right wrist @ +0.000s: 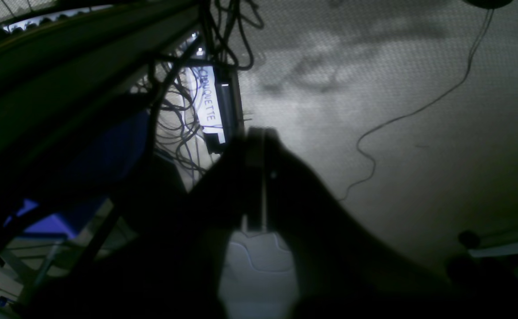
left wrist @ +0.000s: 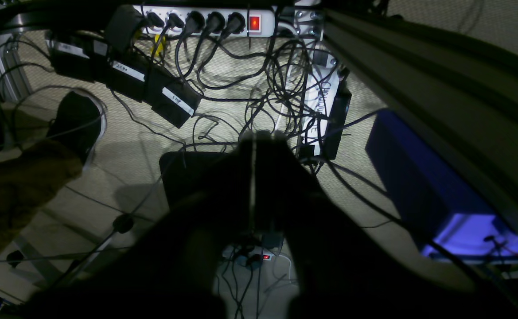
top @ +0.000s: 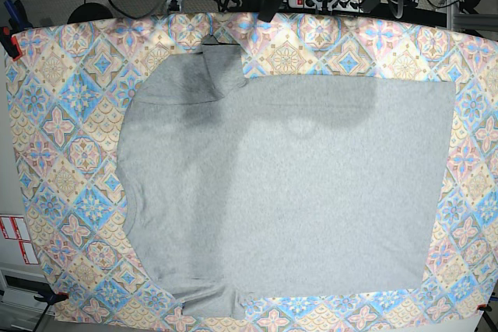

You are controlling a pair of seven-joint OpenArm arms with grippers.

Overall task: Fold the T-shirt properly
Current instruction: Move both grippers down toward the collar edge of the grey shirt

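T-shirt (top: 288, 192) lay flat, plain side up, on desk (top: 54, 138). Both jaws clenched, empty, off the desk. Best start: pinch sleeve (top: 214, 64) at 11 o'clock, fold inward.

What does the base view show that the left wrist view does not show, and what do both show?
Only the base view shows the T-shirt, spread flat on the patterned tablecloth.

Both show the left gripper, shut and holding nothing, above a tangle of cables.

Both show the white power strip, at the table's far edge in the base view.
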